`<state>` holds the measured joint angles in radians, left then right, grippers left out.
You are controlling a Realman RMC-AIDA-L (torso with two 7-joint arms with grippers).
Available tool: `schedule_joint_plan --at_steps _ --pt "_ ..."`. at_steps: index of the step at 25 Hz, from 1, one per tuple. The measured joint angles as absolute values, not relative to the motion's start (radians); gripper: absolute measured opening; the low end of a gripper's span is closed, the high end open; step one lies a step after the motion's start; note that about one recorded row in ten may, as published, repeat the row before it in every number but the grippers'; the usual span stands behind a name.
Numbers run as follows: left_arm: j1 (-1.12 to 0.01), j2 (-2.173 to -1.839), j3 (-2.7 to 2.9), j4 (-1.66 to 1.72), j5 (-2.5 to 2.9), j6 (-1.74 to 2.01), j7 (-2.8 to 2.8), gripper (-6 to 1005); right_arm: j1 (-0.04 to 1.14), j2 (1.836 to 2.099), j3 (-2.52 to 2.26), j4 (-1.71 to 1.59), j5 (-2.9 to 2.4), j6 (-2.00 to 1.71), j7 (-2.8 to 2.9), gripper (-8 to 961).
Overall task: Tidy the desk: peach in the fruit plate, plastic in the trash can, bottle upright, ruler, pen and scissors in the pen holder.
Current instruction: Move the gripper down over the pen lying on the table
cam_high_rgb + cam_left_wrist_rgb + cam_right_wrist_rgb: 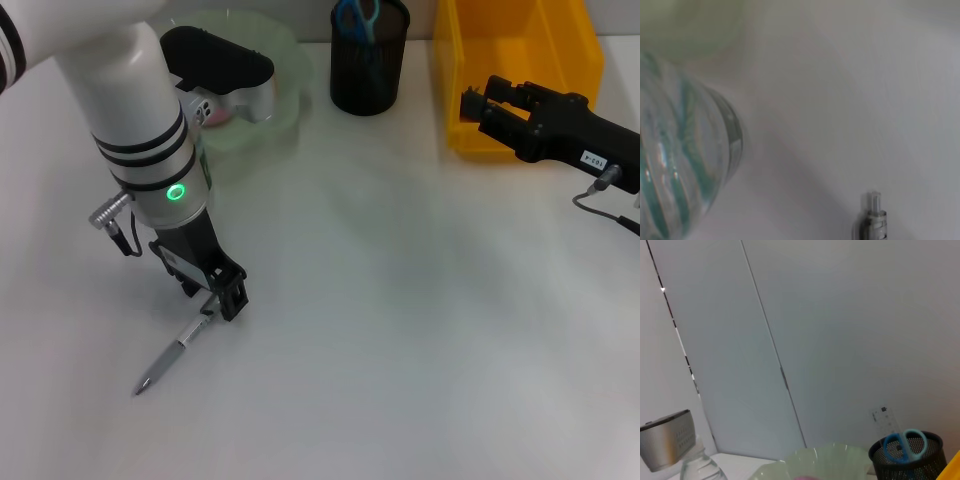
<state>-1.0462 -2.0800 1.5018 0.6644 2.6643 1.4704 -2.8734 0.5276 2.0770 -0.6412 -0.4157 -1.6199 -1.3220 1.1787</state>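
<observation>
Lying flat on the white desk (420, 330), the pen (172, 352) is pointing its long axis diagonally, its far end sitting between the parted fingers of the left gripper (212, 296), which is reaching straight down over it. Over by the yellow bin (515, 70), the right gripper (478, 108) is hanging well apart, its jaws half open.

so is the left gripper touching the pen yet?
Not yet. In the head view the left gripper is down on the desk with its jaws around the upper end of the pen, still parted; the rest of the pen lies flat.
</observation>
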Motion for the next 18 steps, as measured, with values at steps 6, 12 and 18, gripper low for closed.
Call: schedule_joint_plan --at_steps 6,12,18 --pt "-1.045 -2.08 1.502 0.664 2.663 1.469 -2.872 566 0.531 2.077 -0.641 -0.415 -1.62 -1.316 1.178 467" --pt "-1.045 -2.08 1.505 0.663 2.663 1.469 -2.871 565 0.532 2.077 -0.641 -0.413 -1.62 -1.316 1.178 467" --pt "-1.046 -2.08 1.509 0.663 2.663 1.47 -2.871 563 0.534 2.077 -0.641 -0.413 -1.62 -1.316 1.178 467"
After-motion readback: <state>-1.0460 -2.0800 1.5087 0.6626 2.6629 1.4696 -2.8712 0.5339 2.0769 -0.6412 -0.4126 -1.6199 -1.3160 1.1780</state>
